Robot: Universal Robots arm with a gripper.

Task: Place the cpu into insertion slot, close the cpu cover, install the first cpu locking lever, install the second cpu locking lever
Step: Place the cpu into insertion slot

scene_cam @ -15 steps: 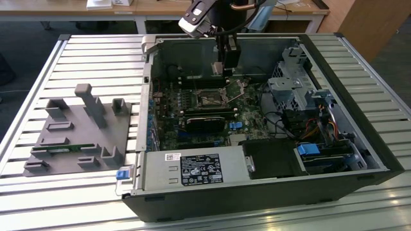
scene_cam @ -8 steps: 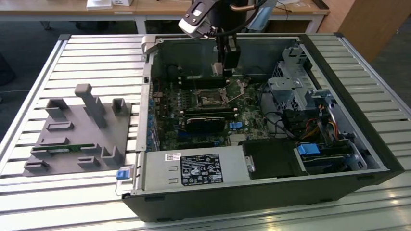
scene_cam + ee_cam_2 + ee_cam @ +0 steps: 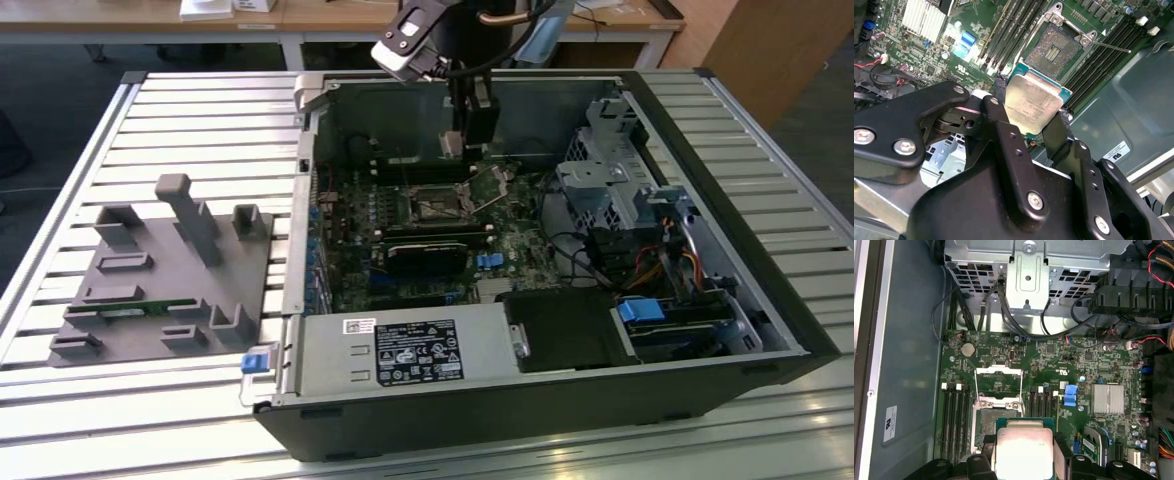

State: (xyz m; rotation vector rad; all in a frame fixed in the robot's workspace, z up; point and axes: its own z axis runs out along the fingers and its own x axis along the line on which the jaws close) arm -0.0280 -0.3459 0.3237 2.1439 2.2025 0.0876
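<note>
One cpu (image 3: 1034,97), silver lid up, is clamped at opposite edges by the gripper (image 3: 1031,106); its two black fingers (image 3: 1059,135) are closed down to chip width. It hangs above the board, close to the single insertion slot (image 3: 1054,50) and not seated. One cpu cover (image 3: 996,371) is swung open off the slot. One lever rod (image 3: 1109,47) sticks out beside it. Memory slots (image 3: 1014,25) flank both sides. All of it is in one open PC case (image 3: 747,230), with one grey fixture tray (image 3: 160,270) on the exterior view's left.
</note>
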